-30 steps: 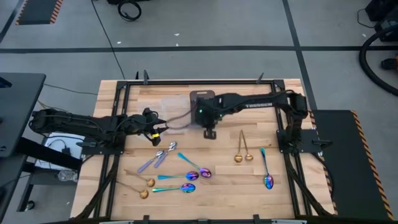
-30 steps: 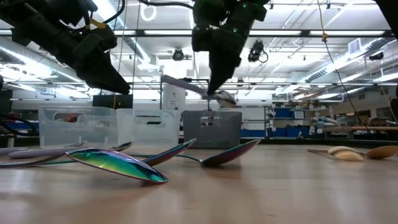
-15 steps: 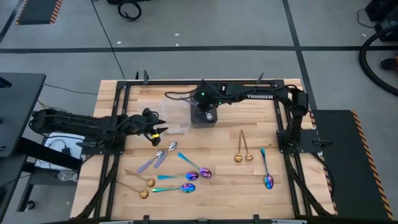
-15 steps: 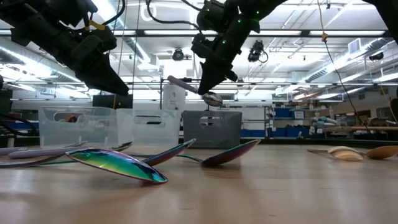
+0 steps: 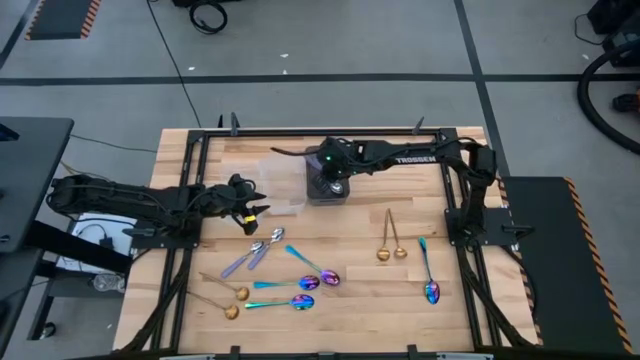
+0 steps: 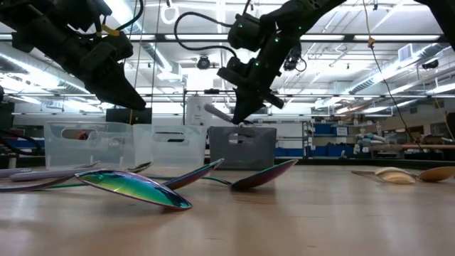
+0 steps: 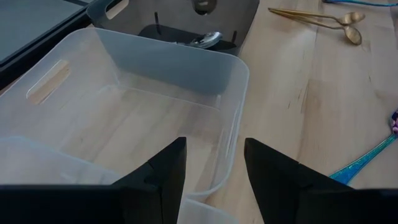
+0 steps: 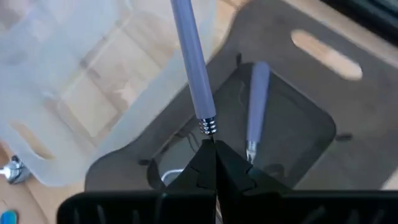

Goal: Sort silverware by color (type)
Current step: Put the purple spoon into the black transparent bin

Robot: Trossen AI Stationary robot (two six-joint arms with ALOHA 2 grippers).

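While above the dark gray tray (image 5: pixel 322 192), right claw (image 8: pixel 211 163) clamped on a silver spoon (image 8: pixel 191 68); left claw (image 7: pixel 213 171) partly open, empty.

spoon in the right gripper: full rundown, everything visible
The silver spoon has a pale lavender-grey handle with a ribbed metal collar where it narrows. The right gripper, shut, pinches it just below that collar, so the handle sticks out tilted and the bowl hangs down. It is over the dark gray tray, where another like spoon already lies. Whether it touches the tray is unclear.

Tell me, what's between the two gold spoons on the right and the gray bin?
Nothing: just bare wooden table between the gold spoons and the gray bin, seen from above.
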